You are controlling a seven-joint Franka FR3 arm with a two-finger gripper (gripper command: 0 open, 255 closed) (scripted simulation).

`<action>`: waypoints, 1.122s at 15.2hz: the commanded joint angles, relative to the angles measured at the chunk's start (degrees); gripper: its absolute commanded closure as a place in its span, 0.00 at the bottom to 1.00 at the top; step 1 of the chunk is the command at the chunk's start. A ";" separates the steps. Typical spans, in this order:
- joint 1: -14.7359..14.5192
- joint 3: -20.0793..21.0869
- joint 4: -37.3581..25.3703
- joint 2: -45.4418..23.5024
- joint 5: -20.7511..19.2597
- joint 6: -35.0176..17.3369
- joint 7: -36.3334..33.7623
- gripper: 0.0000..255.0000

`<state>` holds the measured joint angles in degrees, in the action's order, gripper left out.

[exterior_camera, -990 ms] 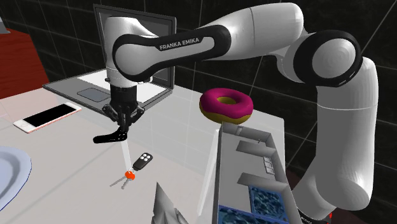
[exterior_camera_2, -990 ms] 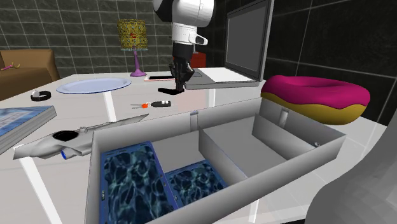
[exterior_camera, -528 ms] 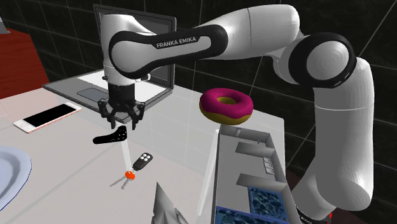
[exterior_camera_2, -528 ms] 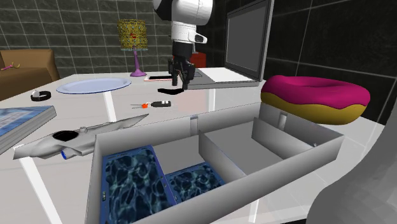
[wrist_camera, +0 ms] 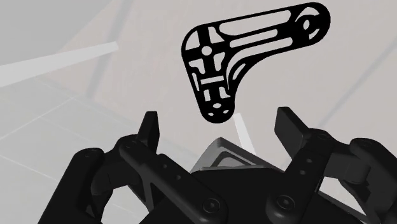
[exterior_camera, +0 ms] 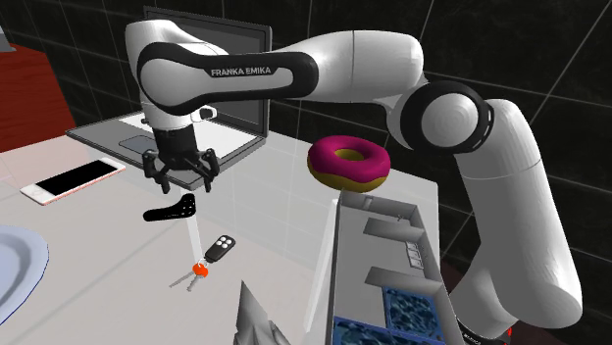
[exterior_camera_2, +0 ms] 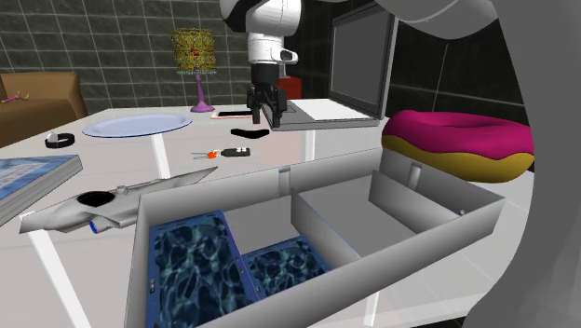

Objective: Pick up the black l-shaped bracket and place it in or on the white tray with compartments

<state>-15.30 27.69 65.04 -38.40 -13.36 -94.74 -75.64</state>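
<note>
Black L-shaped bracket (exterior_camera: 170, 209) lies flat on the table (exterior_camera: 265, 196), just below the gripper (exterior_camera: 182, 177); fingers wide apart, empty; closing off-centre on so thin a piece could skid it aside.

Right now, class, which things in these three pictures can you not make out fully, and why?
Tray: shoulder view, its near end is cut off by the bottom edge.
Bracket: second exterior view, too small to tell its shape.
Plate: shoulder view, cut off by the left edge.
Laptop: shoulder view, the arm hides much of its screen.
</note>
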 commanded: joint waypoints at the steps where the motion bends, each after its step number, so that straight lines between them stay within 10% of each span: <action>1: 0.40 0.01 2.13 0.31 0.03 -1.74 -0.13 0.00; 10: 0.49 0.01 2.66 0.36 0.03 -2.20 -0.16 0.00; 11: 0.49 0.01 2.66 0.36 0.03 -2.20 -0.16 1.00; 17: 0.75 -0.03 3.06 0.48 0.05 -2.47 0.01 1.00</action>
<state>-14.65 27.87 67.68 -37.66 -13.23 -97.49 -75.55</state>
